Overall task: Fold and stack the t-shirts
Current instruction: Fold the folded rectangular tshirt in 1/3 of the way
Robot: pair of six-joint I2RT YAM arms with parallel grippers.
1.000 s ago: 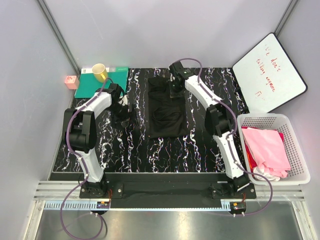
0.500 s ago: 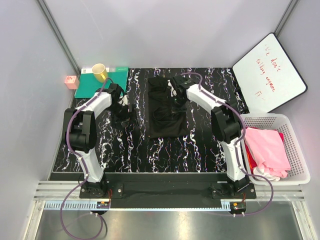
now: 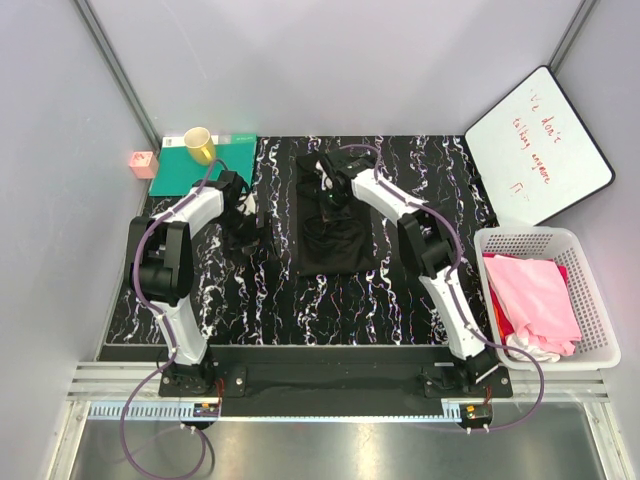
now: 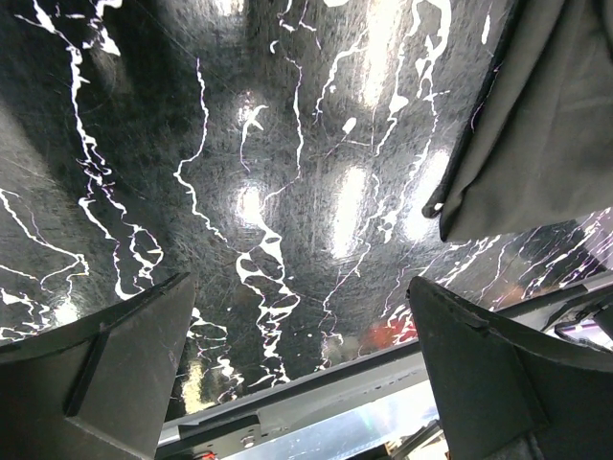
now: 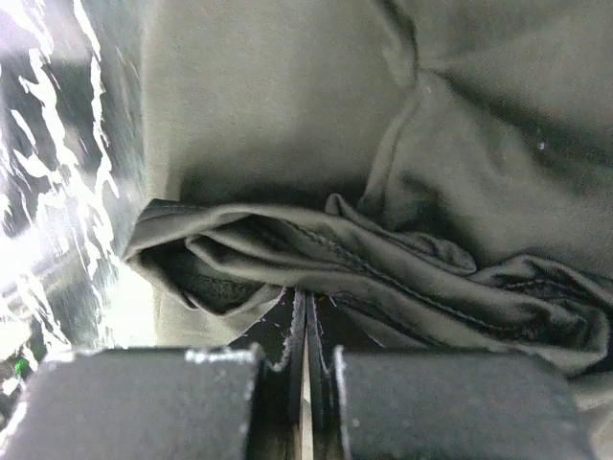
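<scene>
A black t-shirt (image 3: 336, 225) lies partly folded on the marbled table's middle, its lettering hidden. My right gripper (image 3: 327, 195) is over its upper part, shut on a bunched fold of the black cloth (image 5: 316, 259), jaws pressed together. My left gripper (image 3: 255, 232) is open and empty, low over bare tabletop left of the shirt; the shirt's edge (image 4: 536, 125) shows at the right of the left wrist view. Pink and white t-shirts (image 3: 535, 300) lie heaped in a white basket (image 3: 597, 300) at the right.
A teal-green mat (image 3: 185, 170) with a yellow cup (image 3: 200, 145) sits at the back left, a small pink box (image 3: 143, 164) beside it. A whiteboard (image 3: 535, 145) leans at the back right. The table's front edge and rail (image 4: 316, 393) show under the left gripper.
My right gripper has moved left and nearer across the black shirt. The left arm has stayed still.
</scene>
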